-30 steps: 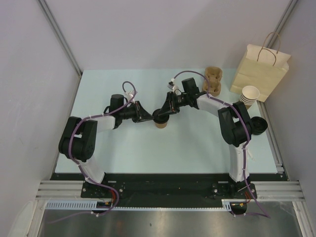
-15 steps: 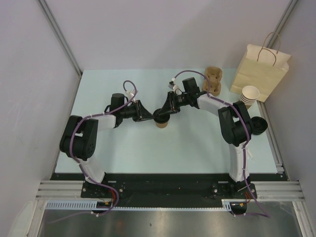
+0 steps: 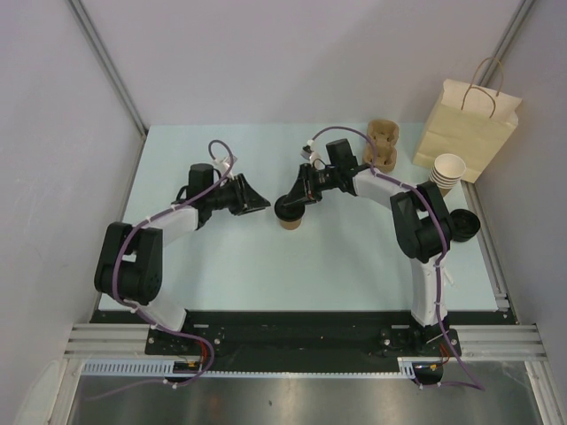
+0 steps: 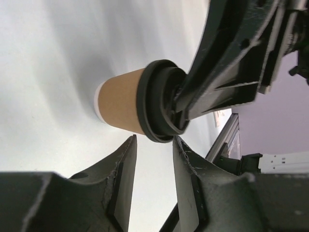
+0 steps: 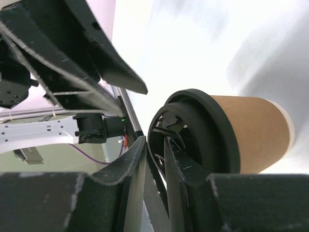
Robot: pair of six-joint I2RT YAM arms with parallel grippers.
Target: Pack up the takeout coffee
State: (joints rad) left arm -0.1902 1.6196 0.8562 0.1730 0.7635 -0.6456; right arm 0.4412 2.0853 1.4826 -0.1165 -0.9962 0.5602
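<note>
While the right claw (image 3: 286, 206) pinches its top, the takeout coffee (image 3: 290, 222) stands upright; left claw (image 3: 264, 205) parted.

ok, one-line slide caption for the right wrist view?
Right gripper pinches the black plastic lid on the brown kraft-paper cup by its rim; left gripper sits clear of it, open.

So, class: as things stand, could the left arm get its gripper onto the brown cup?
Probably yes: the left gripper, jaws apart, faces the cup with nothing between them. The right gripper grips only the black lid, leaving the paper wall free.
</note>
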